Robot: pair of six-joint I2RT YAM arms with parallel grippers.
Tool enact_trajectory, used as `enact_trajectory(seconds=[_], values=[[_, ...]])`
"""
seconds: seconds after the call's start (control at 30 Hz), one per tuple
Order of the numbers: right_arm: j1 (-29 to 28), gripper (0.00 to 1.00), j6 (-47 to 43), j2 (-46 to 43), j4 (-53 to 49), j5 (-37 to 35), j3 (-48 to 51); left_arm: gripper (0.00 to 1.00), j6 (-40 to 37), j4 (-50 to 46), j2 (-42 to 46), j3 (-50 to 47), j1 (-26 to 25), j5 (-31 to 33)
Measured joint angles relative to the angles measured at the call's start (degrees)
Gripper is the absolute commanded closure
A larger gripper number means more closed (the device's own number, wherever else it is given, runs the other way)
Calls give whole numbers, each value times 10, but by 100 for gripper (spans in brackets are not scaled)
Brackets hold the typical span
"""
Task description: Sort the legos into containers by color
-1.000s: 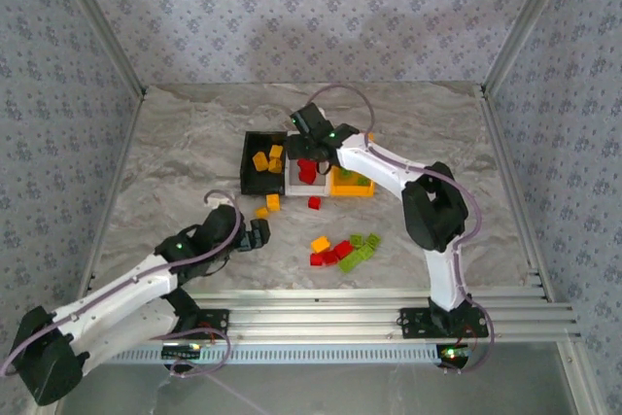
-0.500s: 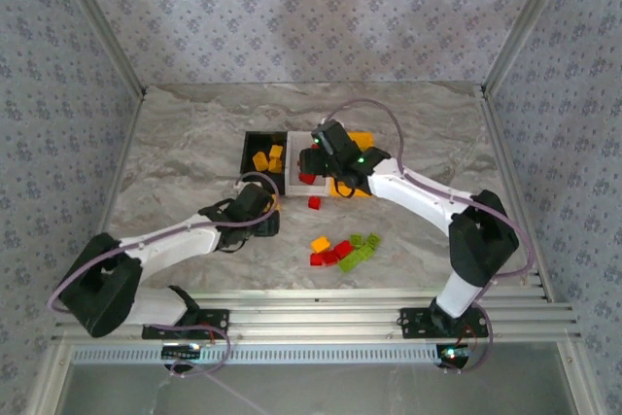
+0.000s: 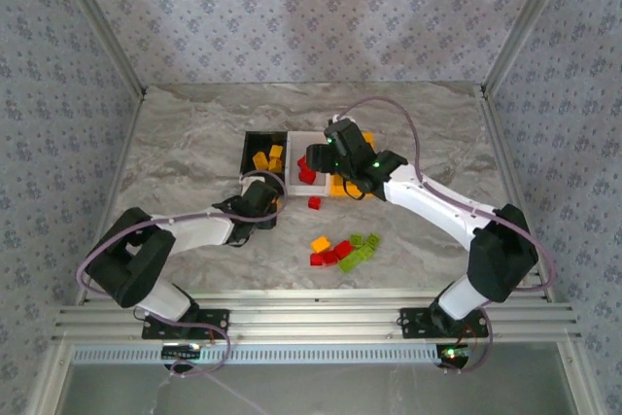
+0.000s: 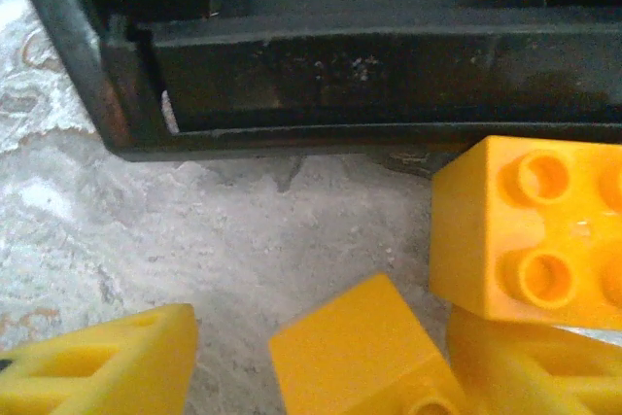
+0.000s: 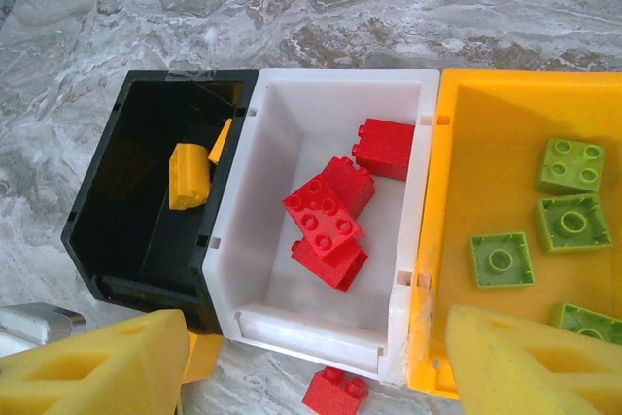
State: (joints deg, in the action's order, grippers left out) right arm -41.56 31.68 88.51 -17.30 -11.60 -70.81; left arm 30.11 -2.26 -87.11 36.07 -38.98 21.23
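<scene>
The left gripper [image 4: 321, 376] sits low over the table [image 4: 194, 240], pads spread wide, with one orange brick [image 4: 525, 230] between them. The black bin [image 4: 340, 55] wall is at twelve o'clock. The right gripper [image 5: 311, 362] hangs with pads apart and empty above the white bin [image 5: 321, 332], which holds red bricks [image 5: 330, 211]. At its three o'clock, the orange bin [image 5: 432, 201] holds green bricks [image 5: 564, 221]. At six o'clock lies a loose red brick [image 5: 333, 391], and at five o'clock a mixed pile [image 3: 342, 250].

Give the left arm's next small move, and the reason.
Probably close the left end effector on the orange brick: it lies on the table between the open fingers, just short of the black bin, where other orange bricks already sit.
</scene>
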Motion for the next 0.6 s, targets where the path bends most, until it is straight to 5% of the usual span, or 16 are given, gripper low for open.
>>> enact_trajectory(seconds=[0.33, 0.6], values=[[5, 28, 4, 0, 0, -2, 17, 66, 14, 23, 30, -36, 0, -23], [6, 28, 16, -25, 10, -8, 53, 69, 45, -46, 169, -70, -40, -26]])
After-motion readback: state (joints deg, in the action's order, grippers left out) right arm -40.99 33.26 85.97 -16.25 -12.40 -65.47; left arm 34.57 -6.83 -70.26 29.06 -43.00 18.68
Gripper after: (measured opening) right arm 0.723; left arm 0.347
